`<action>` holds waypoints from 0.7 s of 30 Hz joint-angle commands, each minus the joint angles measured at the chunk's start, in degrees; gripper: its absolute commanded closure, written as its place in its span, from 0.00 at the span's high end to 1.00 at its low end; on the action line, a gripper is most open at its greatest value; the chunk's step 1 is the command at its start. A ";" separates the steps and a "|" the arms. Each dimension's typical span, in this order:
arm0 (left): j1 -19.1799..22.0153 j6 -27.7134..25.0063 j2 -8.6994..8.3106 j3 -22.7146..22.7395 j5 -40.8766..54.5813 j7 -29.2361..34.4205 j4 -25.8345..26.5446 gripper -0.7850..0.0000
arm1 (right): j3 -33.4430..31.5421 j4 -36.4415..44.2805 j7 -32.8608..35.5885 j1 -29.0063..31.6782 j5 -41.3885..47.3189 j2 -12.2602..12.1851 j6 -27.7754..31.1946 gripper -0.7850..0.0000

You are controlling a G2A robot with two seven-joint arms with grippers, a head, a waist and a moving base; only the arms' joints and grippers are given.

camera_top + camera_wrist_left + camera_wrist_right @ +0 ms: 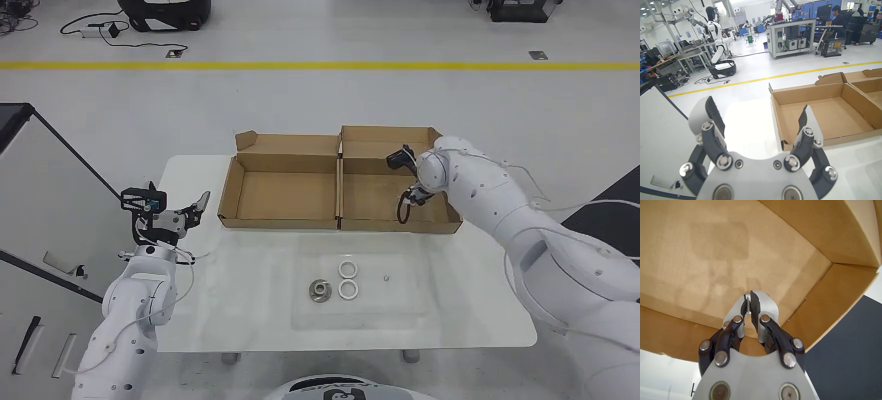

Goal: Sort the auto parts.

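Observation:
Two open cardboard boxes stand side by side at the table's back: the left box [285, 196] [831, 113] and the right box [375, 195] [715, 256]. My right gripper [407, 204] [748, 303] hangs inside the right box near its front right corner, shut on a small threaded screw [748, 305]. My left gripper [190, 210] [761, 113] is open over the table's left edge, beside the left box, holding nothing. On the table in front lie a metal flanged part [319, 290], two white rings [348, 270] [349, 290] and a tiny part [385, 278].
The white table [450, 300] has free room at its front and right. A slanted white board [50, 200] stands left of the table. Both boxes' floors look bare.

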State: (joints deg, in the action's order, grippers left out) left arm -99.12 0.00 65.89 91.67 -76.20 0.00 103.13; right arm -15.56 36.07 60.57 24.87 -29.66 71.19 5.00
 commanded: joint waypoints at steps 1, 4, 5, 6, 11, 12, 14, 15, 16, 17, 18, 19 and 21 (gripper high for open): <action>0.00 0.00 0.00 0.00 0.00 0.00 0.00 1.00 | -0.24 -0.42 -0.04 0.19 -0.09 0.22 0.45 0.01; 0.00 0.00 0.00 0.00 0.00 0.00 0.00 1.00 | -0.65 -0.88 -0.18 0.34 -0.33 0.55 0.94 0.08; 0.00 0.00 0.00 0.00 0.00 0.00 0.00 1.00 | -0.79 -0.99 -0.19 0.36 -0.46 0.63 1.10 0.13; 0.00 0.00 0.00 0.00 0.00 0.00 0.00 1.00 | -0.93 -1.07 -0.13 0.38 -0.54 0.72 1.26 0.19; 0.00 0.00 0.00 0.00 0.00 0.00 0.00 1.00 | -1.78 -1.09 -0.03 0.24 -1.16 0.88 2.25 0.77; 0.00 0.00 0.00 0.00 0.00 0.00 0.00 1.00 | -1.96 -1.03 0.00 0.12 -1.42 0.86 2.34 0.81; 0.00 0.00 0.00 0.00 0.00 0.00 0.00 1.00 | -2.31 -0.52 -0.03 -0.23 -2.15 0.77 2.64 0.89; 0.00 0.00 0.00 0.00 0.00 0.00 0.00 1.00 | -2.56 -0.07 -0.02 -0.45 -2.44 0.67 2.83 0.92; 0.00 0.00 0.00 0.00 0.00 0.00 0.00 1.00 | -2.86 0.46 0.17 -0.68 -2.60 0.52 3.27 0.94; 0.00 0.00 0.00 0.00 0.00 0.00 0.00 1.00 | -3.11 1.16 0.38 -1.00 -3.05 0.32 3.93 0.98; 0.00 0.00 0.00 0.00 0.00 0.00 0.00 1.00 | -3.49 1.90 0.43 -1.29 -3.29 0.06 4.64 1.00; 0.00 0.00 0.00 0.00 0.00 0.00 0.00 1.00 | -3.92 2.79 0.62 -1.66 -3.53 -0.30 5.88 1.00; 0.00 0.00 0.00 0.00 0.00 0.00 0.00 1.00 | -4.84 4.64 1.60 -2.30 -4.12 -1.21 8.36 1.00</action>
State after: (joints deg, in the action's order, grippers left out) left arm -99.12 0.00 65.89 91.67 -76.20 0.00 103.13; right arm -20.07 40.01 61.77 22.78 -33.57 70.32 12.36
